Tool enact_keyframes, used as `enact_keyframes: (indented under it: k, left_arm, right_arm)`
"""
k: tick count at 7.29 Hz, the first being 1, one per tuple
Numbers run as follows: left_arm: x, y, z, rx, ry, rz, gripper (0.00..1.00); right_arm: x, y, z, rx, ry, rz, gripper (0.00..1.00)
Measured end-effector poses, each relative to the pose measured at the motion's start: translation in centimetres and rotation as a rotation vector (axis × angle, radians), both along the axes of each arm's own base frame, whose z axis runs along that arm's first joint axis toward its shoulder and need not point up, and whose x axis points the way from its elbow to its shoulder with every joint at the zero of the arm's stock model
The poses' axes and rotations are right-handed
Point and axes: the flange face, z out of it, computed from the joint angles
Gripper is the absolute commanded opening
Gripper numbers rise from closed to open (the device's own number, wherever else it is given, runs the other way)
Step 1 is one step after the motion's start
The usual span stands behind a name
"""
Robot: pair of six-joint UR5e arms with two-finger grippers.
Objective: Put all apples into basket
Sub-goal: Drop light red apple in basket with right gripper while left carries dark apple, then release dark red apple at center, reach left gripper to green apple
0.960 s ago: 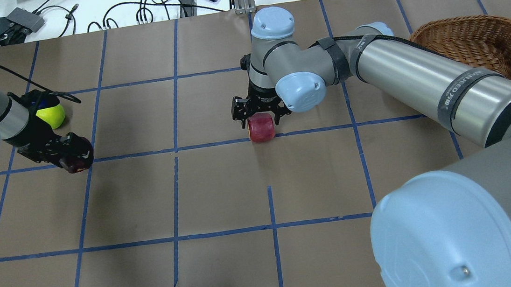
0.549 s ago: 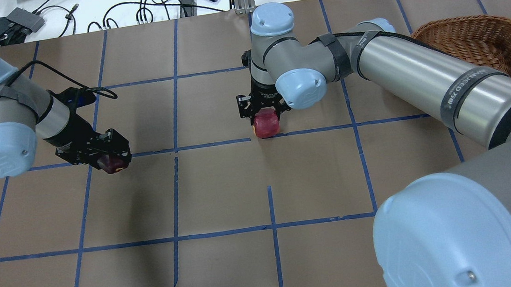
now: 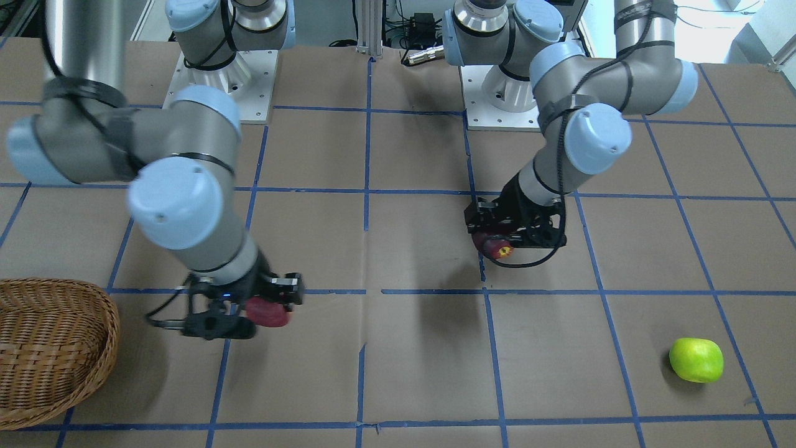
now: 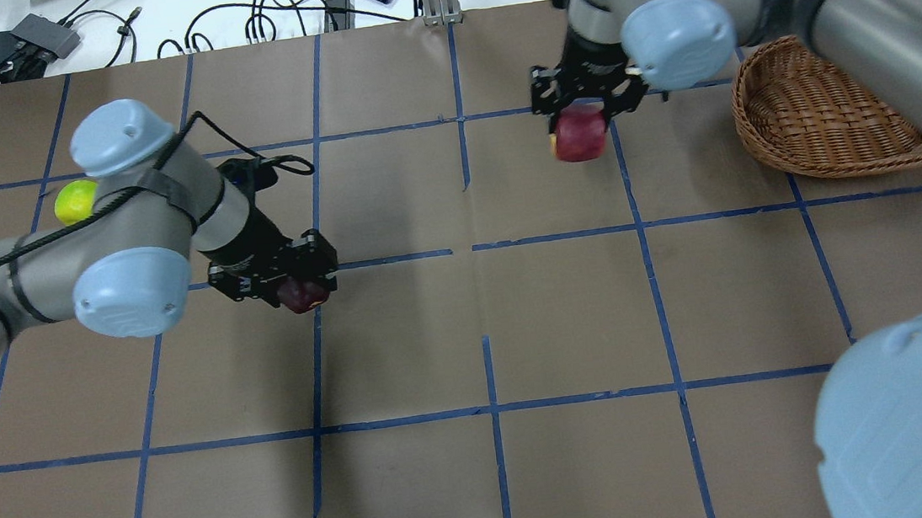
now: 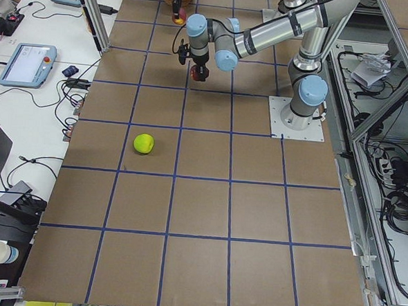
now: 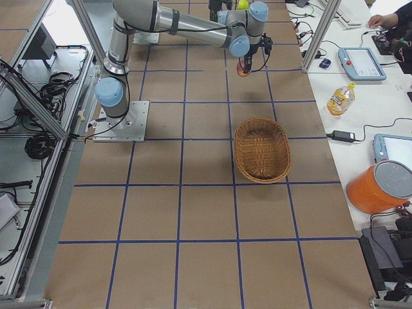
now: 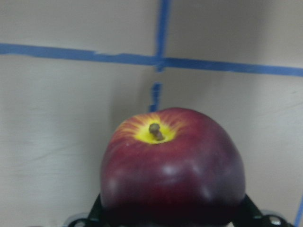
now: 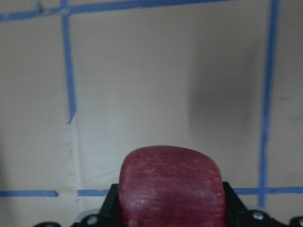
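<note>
The shallow woven wicker basket (image 4: 752,121) toward the brown table's (image 4: 415,483) right end holds nothing yet. The right gripper (image 4: 579,108) clamps the red apple (image 8: 170,189) near it, apparently aloft. The left gripper (image 3: 497,239) clamps the dark maroon apple (image 7: 173,165), and the bright green apple (image 3: 696,359) lies near the far edge.

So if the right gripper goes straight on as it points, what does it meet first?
Most likely the table, with the apple in its fingers touching first. The right gripper points down, and its wrist view shows only bare tabletop ahead. The basket sits off to one side.
</note>
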Motion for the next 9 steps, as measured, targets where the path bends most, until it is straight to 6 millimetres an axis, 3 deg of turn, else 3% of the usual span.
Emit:
enact_keyframes:
  k: [1, 2, 4, 6, 8, 9]
  left_arm:
    - [-5.1, 0.3, -0.7, -0.059, 0.002, 0.017, 0.09]
    - [-9.1, 0.4, -1.7, -0.102, 0.013, 0.050, 0.09]
    - [-14.5, -0.7, -2.3, -0.148, 0.034, 0.086, 0.09]
    - [-16.8, -1.8, -4.5, -0.142, 0.027, 0.078, 1.00]
    - [-17.9, -2.4, -5.5, -0.194, 0.046, 0.070, 1.00]
    - [-17.9, -2.7, -4.7, -0.226, 0.057, 0.066, 1.00]
  right_arm:
    - [-7.4, -1.4, 2.0, -0.024, 0.029, -0.027, 0.00]
    - [-12.9, -2.1, 3.2, -0.043, 0.072, -0.025, 0.00]
    - [-21.1, -2.6, 2.6, -0.033, 0.125, 0.026, 0.00]
    - [-27.8, -2.7, -0.9, 0.012, 0.120, 0.056, 0.00]
    - [-33.2, -2.6, -4.9, 0.045, 0.106, 0.009, 0.00]
    - [-34.6, -2.5, -6.3, 0.057, 0.096, -0.009, 0.06]
